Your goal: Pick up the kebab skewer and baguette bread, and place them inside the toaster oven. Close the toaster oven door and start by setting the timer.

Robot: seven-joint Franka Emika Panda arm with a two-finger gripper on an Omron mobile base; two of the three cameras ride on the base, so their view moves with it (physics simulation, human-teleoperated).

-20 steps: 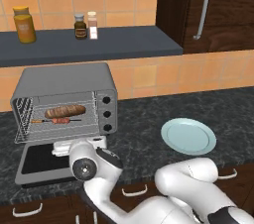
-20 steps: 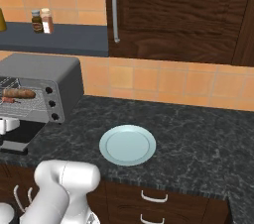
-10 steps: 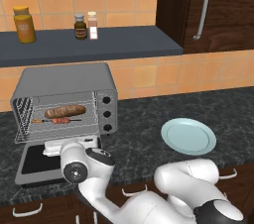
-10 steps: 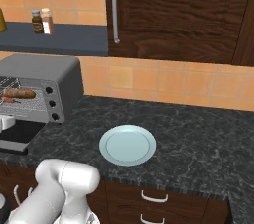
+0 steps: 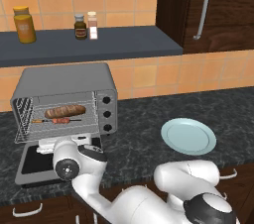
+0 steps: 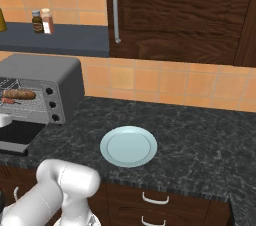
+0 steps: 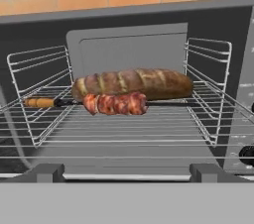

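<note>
- So both bits of food are in the oven (image 5: 64, 89) already: one baguette (image 7: 131, 83) lying long-ways across the wire rack (image 7: 124, 129), and one skewer (image 7: 115, 103) just in front of it, close against the loaf, though I can't tell if they actually touch. My guess is they sit side by side like that so both fit on the single rack and clear the opening.
- The door (image 5: 34, 161) is dropped flat onto the bench (image 5: 144, 139), hinged at the bottom, which is why the inside is all on show. It's the next thing I reckon needs dealing with.
- My pincer (image 7: 126, 176) is stretched wide with nothing in it, low in front of the open oven and looking straight in, tips above the open door, by the front of the rack. Not a decent spot yet to get under the door and swing it up.
- Knobs (image 5: 105, 114): three black ones, stacked down the oven's right side. I'd guess one's the timer, can't tell which.
- One plate (image 5: 188, 136) on the bench to the right, well apart from the oven, nothing on it.
- Up on the shelf (image 5: 89, 44): three jars, one orange (image 5: 24, 25), one dark (image 5: 80, 27), one pale (image 5: 92, 25).
</note>
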